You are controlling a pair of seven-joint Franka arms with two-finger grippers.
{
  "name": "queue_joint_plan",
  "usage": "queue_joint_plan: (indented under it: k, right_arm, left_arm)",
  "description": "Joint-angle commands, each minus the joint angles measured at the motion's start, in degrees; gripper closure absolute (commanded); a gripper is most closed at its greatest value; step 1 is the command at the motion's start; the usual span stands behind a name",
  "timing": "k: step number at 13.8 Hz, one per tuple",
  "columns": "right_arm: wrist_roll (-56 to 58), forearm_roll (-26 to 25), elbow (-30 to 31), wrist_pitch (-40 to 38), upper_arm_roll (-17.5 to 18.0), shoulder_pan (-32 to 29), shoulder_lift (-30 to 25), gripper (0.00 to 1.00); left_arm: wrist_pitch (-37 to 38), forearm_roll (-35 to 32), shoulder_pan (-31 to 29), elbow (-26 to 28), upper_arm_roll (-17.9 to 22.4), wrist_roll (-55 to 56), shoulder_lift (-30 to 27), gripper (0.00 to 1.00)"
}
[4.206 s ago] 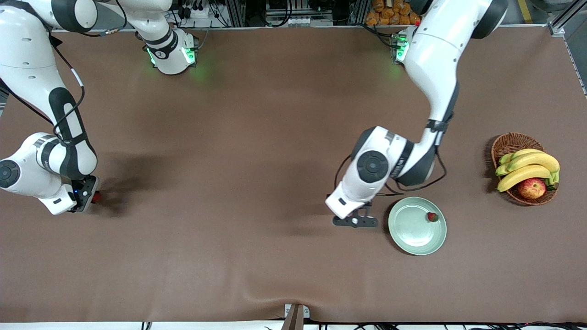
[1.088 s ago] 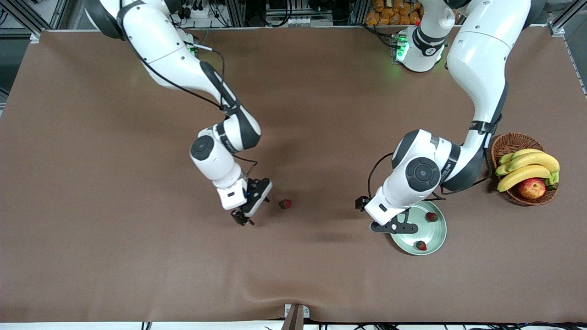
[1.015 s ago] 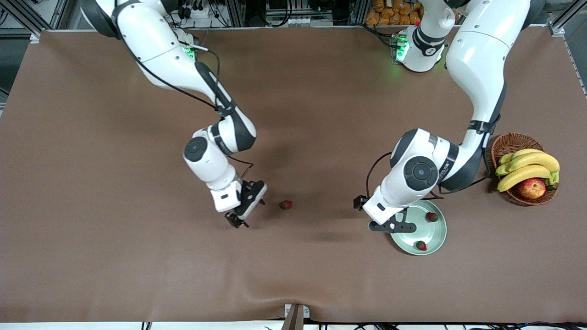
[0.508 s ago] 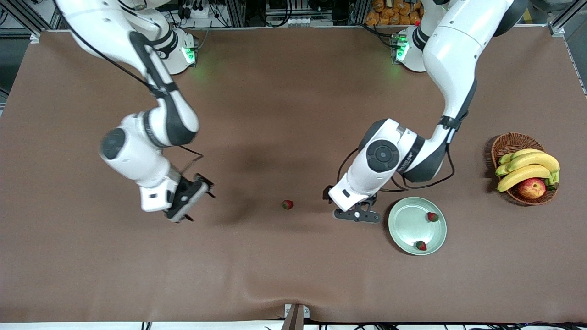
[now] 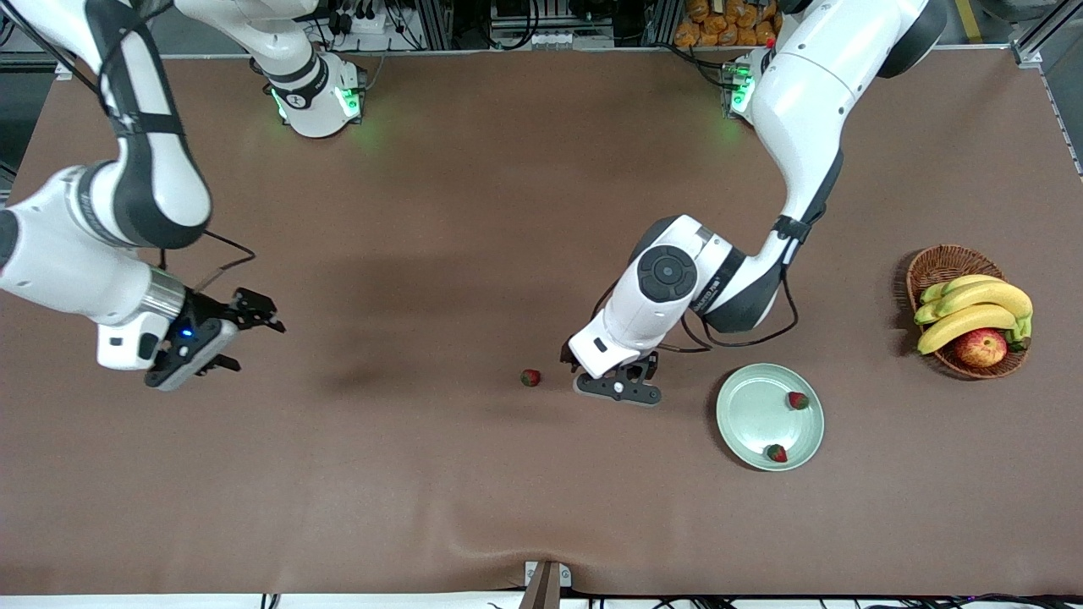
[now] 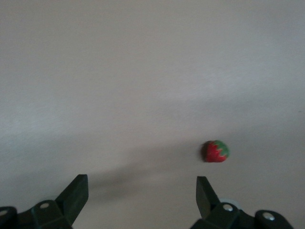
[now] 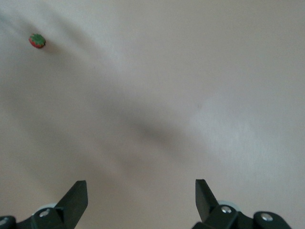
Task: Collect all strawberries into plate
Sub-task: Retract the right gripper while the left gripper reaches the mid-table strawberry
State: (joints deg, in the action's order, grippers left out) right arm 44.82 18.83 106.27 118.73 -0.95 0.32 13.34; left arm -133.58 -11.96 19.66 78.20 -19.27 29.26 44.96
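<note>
1. plate (image 5: 744,436): pale green, set toward the left arm's end of the table; two strawberries are seen in it, one (image 5: 797,400) by the rim toward the basket (image 5: 931,264), one (image 5: 775,453) at the rim nearest the front camera.
2. loose strawberry (image 5: 530,377): lying alone on the brown table (image 5: 508,211), near mid-table, well apart from the plate. no long axis can be told.
3. left gripper (image 5: 618,391): jaws spread wide, nothing held; placed well above the table between the loose strawberry and the plate, just beside the berry. in the left wrist view the berry (image 6: 217,151) is shown ahead of the fingertips, off-centre toward one finger.
4. right gripper (image 5: 222,337): jaws spread wide, empty; over the right arm's end of the table, far from the berry.
5. judgement: the left gripper is the nearer; a short shift to centre the berry between the jaws is called for.
</note>
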Motion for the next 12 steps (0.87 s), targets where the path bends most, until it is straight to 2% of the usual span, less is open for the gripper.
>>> queue_joint_plan:
  k: [1, 5, 7, 11, 12]
  right_arm:
    - [-6.6, -3.0, 2.5, -5.3, -0.7, -2.0, -4.1, 0.0]
    - [-25.8, -11.4, 2.3, -14.6, 0.0, -1.1, -9.8, 0.0]
    - [-35.0, -14.1, 2.2, -18.3, 0.0, 1.3, -11.7, 0.0]
    - [-45.6, -15.5, 1.3, -24.5, -0.3, 1.2, -15.0, 0.0]
    - [-46.3, -15.5, 1.0, -25.8, -0.5, 0.9, -15.6, 0.0]
  left_arm:
    - [-4.0, 0.5, 2.8, -2.4, 0.8, 0.0, 3.0, 0.0]
    - [-9.1, 0.4, 8.4, -4.0, 4.1, 0.1, 6.0, 0.0]
    - [-9.9, 0.5, 10.5, -4.0, 6.3, -0.4, 6.2, 0.0]
    - [-14.9, 0.2, 12.2, -3.9, 6.6, -0.6, 8.6, 0.01]
    - [-16.1, 0.2, 12.3, -3.9, 7.4, -0.6, 9.1, 0.06]
